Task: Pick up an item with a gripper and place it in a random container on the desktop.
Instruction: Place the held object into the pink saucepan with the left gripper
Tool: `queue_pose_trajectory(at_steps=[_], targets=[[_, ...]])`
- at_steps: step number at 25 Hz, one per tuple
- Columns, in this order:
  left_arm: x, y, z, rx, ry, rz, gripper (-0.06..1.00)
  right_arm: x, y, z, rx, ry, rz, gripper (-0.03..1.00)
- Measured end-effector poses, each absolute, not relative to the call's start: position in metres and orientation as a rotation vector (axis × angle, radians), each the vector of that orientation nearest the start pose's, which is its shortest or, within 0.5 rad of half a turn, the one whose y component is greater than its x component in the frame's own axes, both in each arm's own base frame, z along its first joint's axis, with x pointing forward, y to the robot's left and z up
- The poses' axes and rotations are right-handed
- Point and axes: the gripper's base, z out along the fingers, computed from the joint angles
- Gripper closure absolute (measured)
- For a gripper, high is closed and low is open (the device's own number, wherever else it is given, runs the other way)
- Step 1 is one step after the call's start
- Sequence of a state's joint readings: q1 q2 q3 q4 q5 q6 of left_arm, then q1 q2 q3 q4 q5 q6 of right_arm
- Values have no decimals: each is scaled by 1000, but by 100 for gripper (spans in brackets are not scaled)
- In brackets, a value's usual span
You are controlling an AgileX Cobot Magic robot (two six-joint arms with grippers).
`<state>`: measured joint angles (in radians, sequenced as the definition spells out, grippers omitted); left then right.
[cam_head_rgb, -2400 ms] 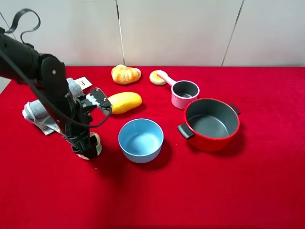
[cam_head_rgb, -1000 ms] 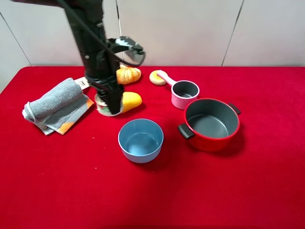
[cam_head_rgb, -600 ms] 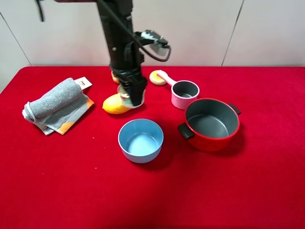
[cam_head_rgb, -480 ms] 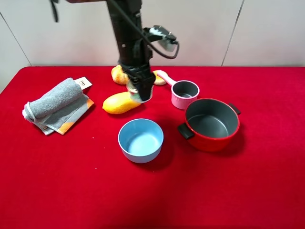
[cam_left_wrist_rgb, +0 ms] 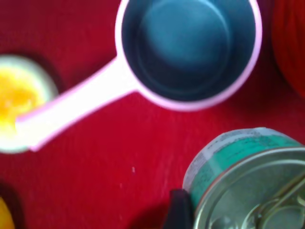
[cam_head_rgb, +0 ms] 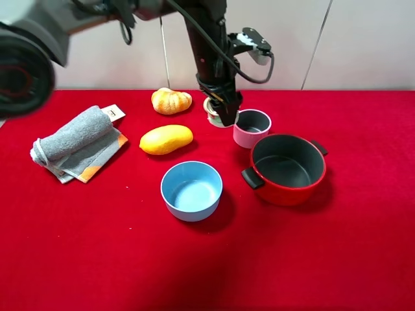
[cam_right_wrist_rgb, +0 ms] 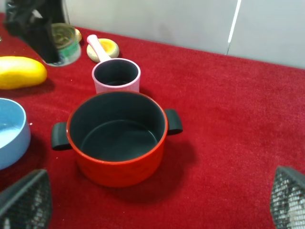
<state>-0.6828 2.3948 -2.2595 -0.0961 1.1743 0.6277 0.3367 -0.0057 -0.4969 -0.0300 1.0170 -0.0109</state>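
Note:
My left gripper [cam_head_rgb: 221, 116] is shut on the small tin can [cam_head_rgb: 214, 118] and holds it above the red cloth, just left of the pink saucepan [cam_head_rgb: 251, 127]. In the left wrist view the can [cam_left_wrist_rgb: 245, 183], with silvery pull-tab lid and greenish label, sits beside one black finger [cam_left_wrist_rgb: 179, 213]. The saucepan [cam_left_wrist_rgb: 188, 47] lies below it, empty, with its handle pointing away. The right wrist view shows the can [cam_right_wrist_rgb: 65, 42] held beside the saucepan [cam_right_wrist_rgb: 116, 75]. My right gripper [cam_right_wrist_rgb: 156, 199] is open and empty, and it is out of the exterior high view.
A red pot [cam_head_rgb: 286, 167] stands right of the saucepan and a blue bowl [cam_head_rgb: 191, 190] sits in front. A yellow mango [cam_head_rgb: 166, 138], an orange bun [cam_head_rgb: 171, 100], a small yellow-filled disc [cam_right_wrist_rgb: 107, 47] and a folded grey towel [cam_head_rgb: 78, 142] lie on the red desktop [cam_head_rgb: 324, 259].
My left gripper lifted the can from the cloth near the towel and carried it rightward over the mango to just beside the pink saucepan.

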Motion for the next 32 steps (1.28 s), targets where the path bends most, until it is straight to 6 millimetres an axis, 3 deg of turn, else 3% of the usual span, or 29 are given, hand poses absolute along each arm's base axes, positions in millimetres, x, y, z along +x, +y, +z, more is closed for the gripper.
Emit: queue_pose_trajectory(at_steps=[9,17,23,32], targets=[[400,-348,186,1757,2156,-136,30,-3,-3,280,-346,1972,174,27],[406,-356,185,1749,2031,-115,30,-3,-3,280,-346,1972,174,27],[411,-360,171,1758,1980,-100,30,-3,-3,280,-346,1972,174,27],[415,-364,173,1737,1917,-89,30,-3,-3,280,-346,1972,174,27]])
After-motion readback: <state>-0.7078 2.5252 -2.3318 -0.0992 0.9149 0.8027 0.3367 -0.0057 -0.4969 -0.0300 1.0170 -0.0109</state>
